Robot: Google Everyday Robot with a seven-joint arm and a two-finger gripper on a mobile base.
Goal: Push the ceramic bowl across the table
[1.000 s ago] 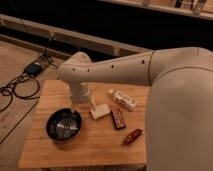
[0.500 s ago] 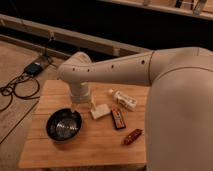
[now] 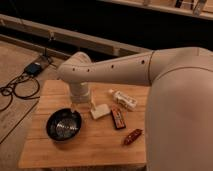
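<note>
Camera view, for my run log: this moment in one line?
gripper: beside ceramic bowl, far rim | ceramic bowl: upright, table left side

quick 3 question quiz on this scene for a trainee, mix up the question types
1. True or false: the ceramic bowl sits on the left part of the table as the camera sees it.
2. Where is the gripper?
a) by the bowl's far rim
b) at the table's near edge
c) off the table, over the floor
3. Which small item lies nearest the bowl?

Key: 1 true; 2 a; 3 the white block.
</note>
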